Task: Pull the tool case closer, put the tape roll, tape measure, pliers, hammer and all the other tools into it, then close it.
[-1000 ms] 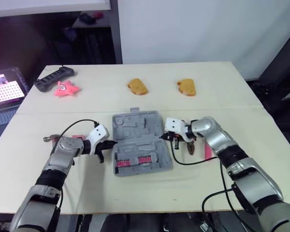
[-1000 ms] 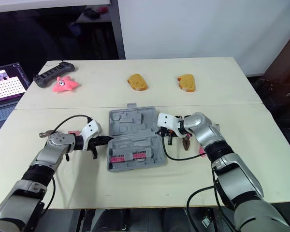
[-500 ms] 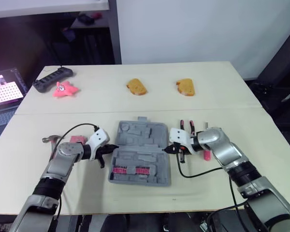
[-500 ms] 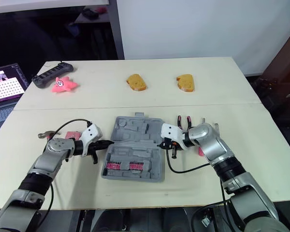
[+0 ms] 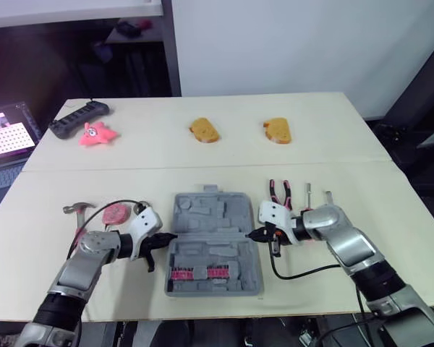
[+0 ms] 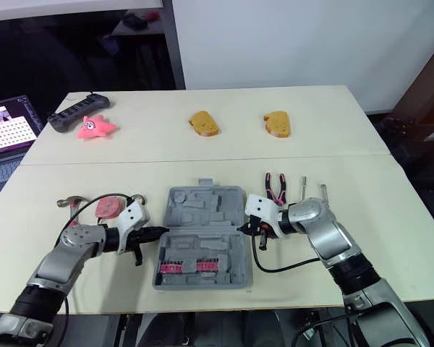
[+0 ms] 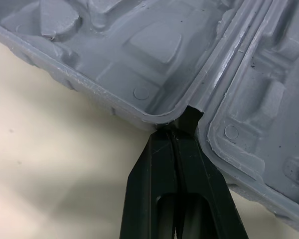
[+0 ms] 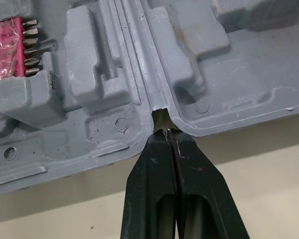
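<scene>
The grey tool case [image 5: 213, 242] lies open near the table's front edge, with a pink bit strip [image 5: 206, 272] in its near half. My left gripper [image 5: 166, 237] is shut on the case's left hinge notch [image 7: 189, 112]. My right gripper [image 5: 252, 234] is shut on the right hinge notch [image 8: 159, 114]. A hammer [image 5: 76, 210] and a reddish tape measure [image 5: 116, 213] lie left of the case, behind my left arm. Red-handled pliers [image 5: 281, 191] and two small metal tools [image 5: 309, 191] lie right of the case, behind my right arm.
Two bread-shaped pieces [image 5: 205, 130] [image 5: 278, 130] sit at the back middle of the table. A pink star toy [image 5: 98, 134] and a black power strip [image 5: 79, 118] are at the back left. A laptop [image 5: 7, 134] stands off the table's left side.
Both grippers have drawn the open case toward the front edge of the table. The tape measure, pliers and small metal tools now show behind the arms.
</scene>
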Controlling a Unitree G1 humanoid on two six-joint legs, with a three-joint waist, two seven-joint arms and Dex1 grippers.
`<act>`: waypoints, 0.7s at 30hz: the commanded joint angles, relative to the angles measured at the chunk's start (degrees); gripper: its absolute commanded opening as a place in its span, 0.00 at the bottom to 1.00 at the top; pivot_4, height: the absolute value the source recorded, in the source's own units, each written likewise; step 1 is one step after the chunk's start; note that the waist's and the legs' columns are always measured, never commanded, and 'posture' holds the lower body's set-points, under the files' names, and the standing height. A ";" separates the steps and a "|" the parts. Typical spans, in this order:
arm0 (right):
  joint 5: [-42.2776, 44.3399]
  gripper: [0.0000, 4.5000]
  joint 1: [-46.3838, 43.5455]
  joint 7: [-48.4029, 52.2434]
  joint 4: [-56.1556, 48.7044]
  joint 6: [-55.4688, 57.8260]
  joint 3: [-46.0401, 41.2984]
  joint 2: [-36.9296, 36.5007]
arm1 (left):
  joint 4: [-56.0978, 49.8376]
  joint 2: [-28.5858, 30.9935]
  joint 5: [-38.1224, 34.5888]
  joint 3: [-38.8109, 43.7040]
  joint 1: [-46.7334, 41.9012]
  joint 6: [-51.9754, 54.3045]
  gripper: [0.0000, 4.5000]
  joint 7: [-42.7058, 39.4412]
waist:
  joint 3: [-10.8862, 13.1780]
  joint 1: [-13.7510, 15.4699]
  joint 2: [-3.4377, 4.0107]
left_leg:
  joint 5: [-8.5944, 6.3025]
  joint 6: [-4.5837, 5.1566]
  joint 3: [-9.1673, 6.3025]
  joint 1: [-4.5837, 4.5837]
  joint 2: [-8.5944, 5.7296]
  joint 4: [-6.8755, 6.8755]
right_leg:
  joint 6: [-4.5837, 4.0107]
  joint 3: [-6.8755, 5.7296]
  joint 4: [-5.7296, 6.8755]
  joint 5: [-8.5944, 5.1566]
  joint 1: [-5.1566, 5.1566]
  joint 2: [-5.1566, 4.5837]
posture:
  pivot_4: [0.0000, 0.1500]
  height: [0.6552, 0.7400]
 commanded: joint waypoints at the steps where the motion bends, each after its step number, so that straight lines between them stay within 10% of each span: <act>1: 1.72 0.01 0.18 -0.14 -2.76 -0.10 -0.59 -0.38 | -1.40 0.56 -0.48 -0.79 1.36 0.88 0.00 -0.03 | 0.00 0.02 0.00 | 0.00 0.00 0.00 0.00 0.00 0.00 | 0.00 0.00 0.00 0.00 0.01 0.00 | 1.00 1.00; 21: 8.15 0.01 8.70 -0.29 -14.51 9.15 -1.27 -5.48 | -11.48 2.20 -2.52 -3.33 11.64 5.52 0.00 0.20 | -0.02 0.06 0.00 | -0.02 0.03 -0.01 0.04 0.00 -0.01 | 0.00 0.01 -0.03 -0.01 0.06 0.00 | 1.00 1.00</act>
